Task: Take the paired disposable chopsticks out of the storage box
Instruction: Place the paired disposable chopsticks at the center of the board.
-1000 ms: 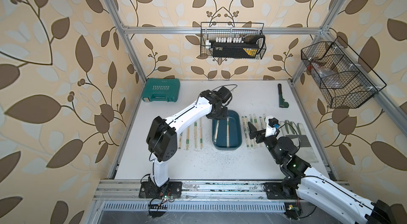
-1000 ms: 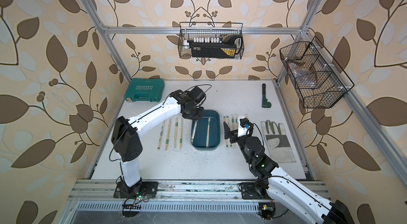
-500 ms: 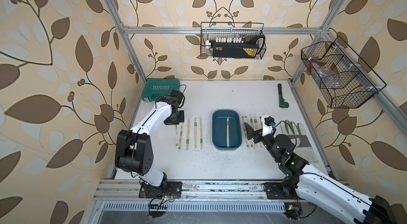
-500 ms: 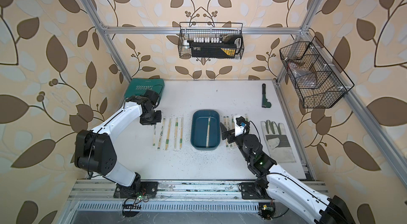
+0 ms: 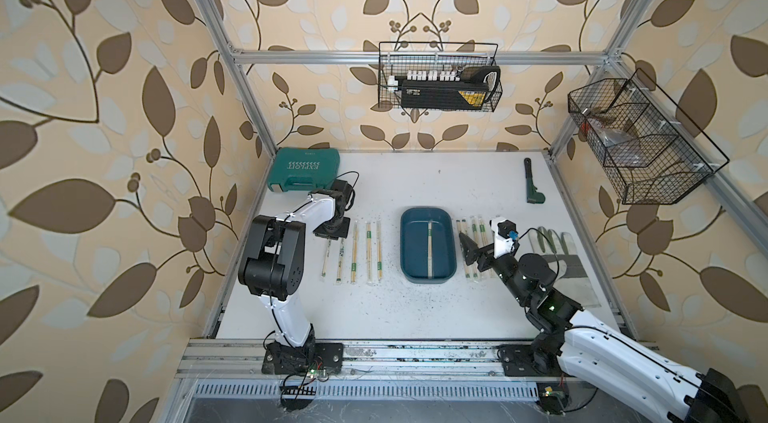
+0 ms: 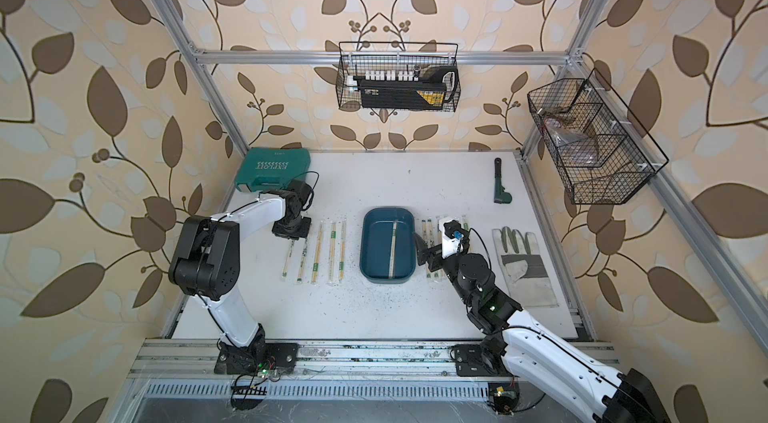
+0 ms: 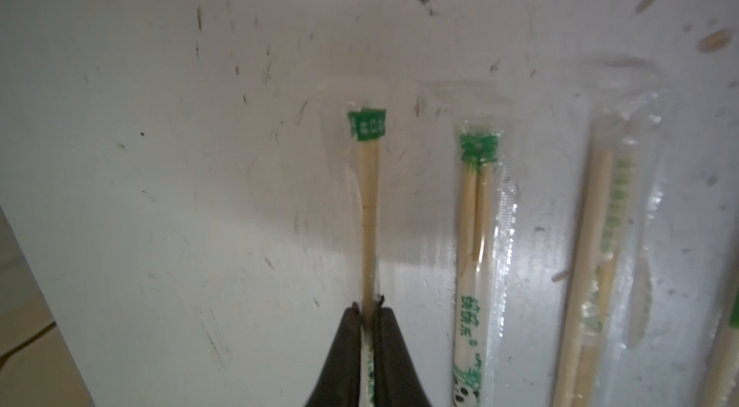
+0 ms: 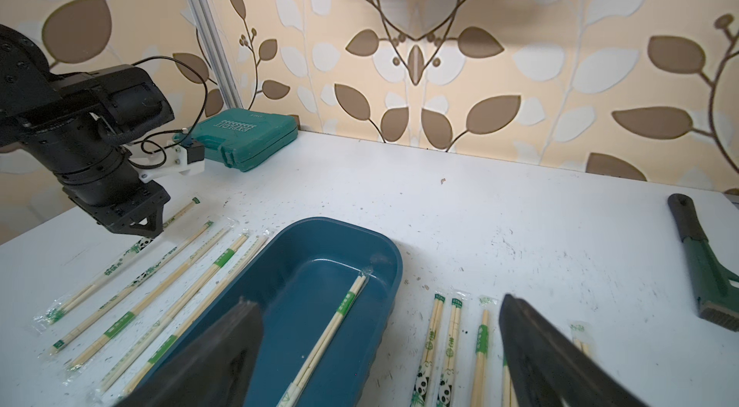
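Soft, even light is filling both top views; the tabletop (image 5: 415, 308) is reading bright, shadows faint. Wide-angle stretch is showing at the edges. Left wrist view is running dim and blurred; glare is glinting off the paired disposable chopsticks (image 7: 474, 205) sleeves.

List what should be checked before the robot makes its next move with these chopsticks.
1. The gripped pair rests on the table: ok, seemingly flat beside the other pairs.
2. Left gripper released: not ok, it pinches that pair.
3. Right gripper open: ok, jaws wide apart.
4. Box emptied: not ok, the last pair lies inside.
5. Last pair uncovered: ok, nothing lies on it.
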